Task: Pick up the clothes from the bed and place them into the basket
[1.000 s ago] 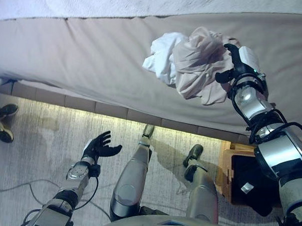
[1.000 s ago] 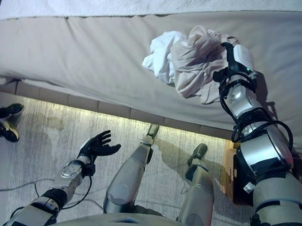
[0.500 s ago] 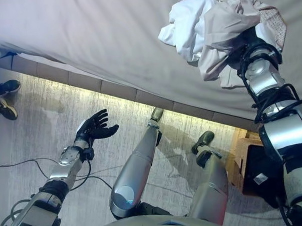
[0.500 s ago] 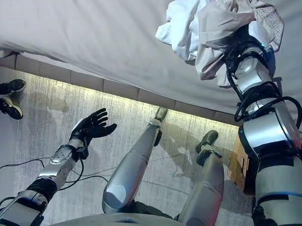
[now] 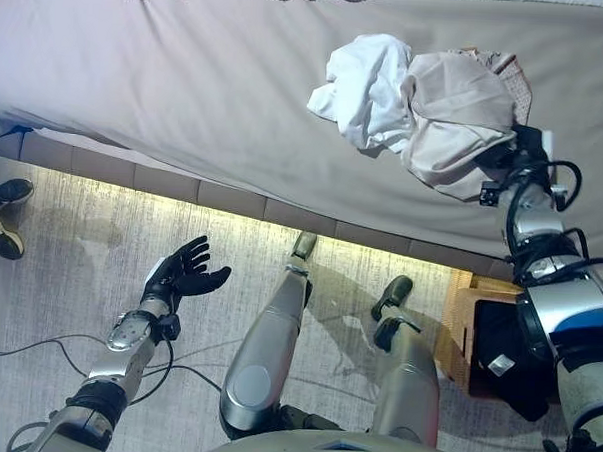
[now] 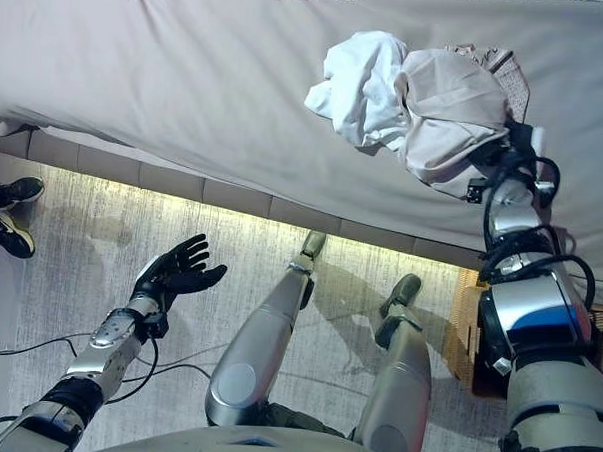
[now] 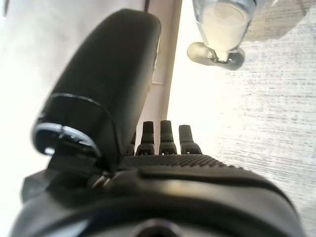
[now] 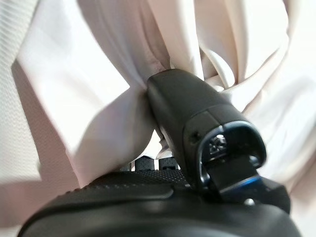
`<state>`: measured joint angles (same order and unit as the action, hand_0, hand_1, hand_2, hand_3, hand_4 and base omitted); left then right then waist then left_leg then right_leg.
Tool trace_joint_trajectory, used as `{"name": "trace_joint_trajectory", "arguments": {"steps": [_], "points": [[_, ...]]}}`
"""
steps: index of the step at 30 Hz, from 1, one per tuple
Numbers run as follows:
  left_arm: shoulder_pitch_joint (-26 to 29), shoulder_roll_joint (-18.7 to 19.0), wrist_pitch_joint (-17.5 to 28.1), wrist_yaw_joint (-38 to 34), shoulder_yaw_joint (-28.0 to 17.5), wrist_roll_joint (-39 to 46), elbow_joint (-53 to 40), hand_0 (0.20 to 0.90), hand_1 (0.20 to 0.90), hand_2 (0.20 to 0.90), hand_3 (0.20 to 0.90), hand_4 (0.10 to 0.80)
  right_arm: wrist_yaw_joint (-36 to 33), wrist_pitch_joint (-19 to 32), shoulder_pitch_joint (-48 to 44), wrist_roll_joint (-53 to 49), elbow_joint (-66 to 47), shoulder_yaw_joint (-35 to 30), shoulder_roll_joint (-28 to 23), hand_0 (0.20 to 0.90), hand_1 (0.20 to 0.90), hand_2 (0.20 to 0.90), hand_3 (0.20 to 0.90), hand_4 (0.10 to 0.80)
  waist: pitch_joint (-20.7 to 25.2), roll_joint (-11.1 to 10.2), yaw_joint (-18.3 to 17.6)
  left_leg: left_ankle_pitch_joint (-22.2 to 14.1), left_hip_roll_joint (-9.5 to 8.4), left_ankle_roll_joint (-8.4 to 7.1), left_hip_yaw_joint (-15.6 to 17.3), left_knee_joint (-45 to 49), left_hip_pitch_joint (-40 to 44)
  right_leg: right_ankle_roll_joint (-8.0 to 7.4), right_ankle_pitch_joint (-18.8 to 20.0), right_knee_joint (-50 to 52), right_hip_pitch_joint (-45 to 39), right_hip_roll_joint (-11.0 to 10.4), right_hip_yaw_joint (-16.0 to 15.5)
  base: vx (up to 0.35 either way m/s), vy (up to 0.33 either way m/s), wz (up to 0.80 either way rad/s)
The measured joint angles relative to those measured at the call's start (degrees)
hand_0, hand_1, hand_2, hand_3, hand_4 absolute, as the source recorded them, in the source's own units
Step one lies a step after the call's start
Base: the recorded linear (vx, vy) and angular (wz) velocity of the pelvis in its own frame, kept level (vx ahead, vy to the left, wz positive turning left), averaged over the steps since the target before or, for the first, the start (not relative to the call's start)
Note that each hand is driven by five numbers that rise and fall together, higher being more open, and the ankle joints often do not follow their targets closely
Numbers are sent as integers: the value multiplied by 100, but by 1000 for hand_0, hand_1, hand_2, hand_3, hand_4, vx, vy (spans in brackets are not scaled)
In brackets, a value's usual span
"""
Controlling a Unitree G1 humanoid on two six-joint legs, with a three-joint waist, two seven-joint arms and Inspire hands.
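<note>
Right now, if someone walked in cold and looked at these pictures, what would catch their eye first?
First, the bundle of clothes, white and beige, bunched on the grey bed, with the right hand buried in the cloth, thumb pressed into the folds. Next, the left hand held open over the floor, holding nothing. A brown basket sits on the floor at the robot's right, with something dark already in it.

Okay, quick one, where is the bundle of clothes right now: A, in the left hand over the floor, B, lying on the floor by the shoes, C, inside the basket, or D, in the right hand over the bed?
D: the right hand is buried in the clothes above the bed, while the left hand is open and holds nothing over the floor.
</note>
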<state>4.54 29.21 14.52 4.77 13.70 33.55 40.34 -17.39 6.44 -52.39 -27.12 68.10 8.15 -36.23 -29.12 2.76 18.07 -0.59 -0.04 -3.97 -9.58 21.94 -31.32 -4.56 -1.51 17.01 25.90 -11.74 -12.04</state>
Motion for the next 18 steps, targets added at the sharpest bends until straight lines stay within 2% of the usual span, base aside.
{"name": "trace_joint_trajectory", "arguments": {"steps": [2,3,6,10,12,13,14,15,16,18], "points": [[-16,-174,113,-40,-13,-47,126,900,900,900,900,800,-119,351,385,-254,-377,-419,34,300,300,300,200,100,10,-20,-74,-26,9,16,22,-145,305,51,204,-324,-367,12,1,60,35,2],[-72,-272,142,-66,-16,-178,166,900,900,900,900,800,-291,573,730,-330,-902,-632,115,300,300,300,200,100,26,-51,-99,-2,30,42,90,-277,551,7,375,-610,-666,44,5,44,61,-9],[-249,-434,202,-122,-29,-441,187,900,900,900,900,800,-624,968,1289,-317,-1880,-766,369,300,300,300,200,100,88,-158,-241,8,60,52,225,-519,1010,2,552,-1013,-1150,67,33,41,104,-17],[-433,-782,253,-311,-92,-887,732,900,900,900,900,800,-960,1281,2354,5,-3185,-896,1036,300,300,300,200,100,841,-631,-577,11,67,52,393,-1050,1484,1,612,-1520,-1526,70,121,72,200,-15],[-470,-939,249,-347,-106,-1012,890,900,900,900,900,800,-1119,1303,2727,340,-3638,-900,1183,300,300,300,200,100,912,-710,-673,10,72,54,527,-1151,1864,45,644,-1622,-1818,71,251,75,267,-43],[-521,-1064,302,-346,-105,-1131,1011,900,900,900,900,800,-1167,1386,3035,570,-3920,-920,1273,300,300,300,200,100,1023,-767,-732,-99,-27,176,476,-1088,2104,50,647,-1603,-1887,72,444,61,278,-61],[-537,-1100,313,-345,-106,-1134,1059,900,900,900,900,800,-1173,1434,3112,636,-3968,-923,1319,300,300,300,200,100,1062,-812,-739,-107,-59,187,446,-1048,2153,50,646,-1603,-1909,54,564,65,253,-99],[-585,-1227,314,-337,-106,-1182,1183,900,900,900,900,800,-1131,1512,3319,713,-4158,-972,1398,300,300,300,200,100,1151,-831,-764,-212,-68,269,552,-932,2319,69,660,-1602,-2013,36,807,31,126,-79],[-607,-1267,315,-321,-105,-1249,1213,900,900,900,900,800,-1122,1573,3432,722,-4236,-1015,1419,300,300,300,200,100,1195,-803,-785,-281,-56,278,625,-935,2396,71,661,-1600,-2055,39,860,8,133,-73],[-713,-1284,309,-237,-101,-1523,1229,900,900,900,900,800,-1181,1743,3881,746,-4359,-1254,1448,300,300,300,200,100,1481,-813,-1065,-493,-54,274,784,-937,2519,79,666,-1577,-2062,24,986,-33,158,-38]]}}
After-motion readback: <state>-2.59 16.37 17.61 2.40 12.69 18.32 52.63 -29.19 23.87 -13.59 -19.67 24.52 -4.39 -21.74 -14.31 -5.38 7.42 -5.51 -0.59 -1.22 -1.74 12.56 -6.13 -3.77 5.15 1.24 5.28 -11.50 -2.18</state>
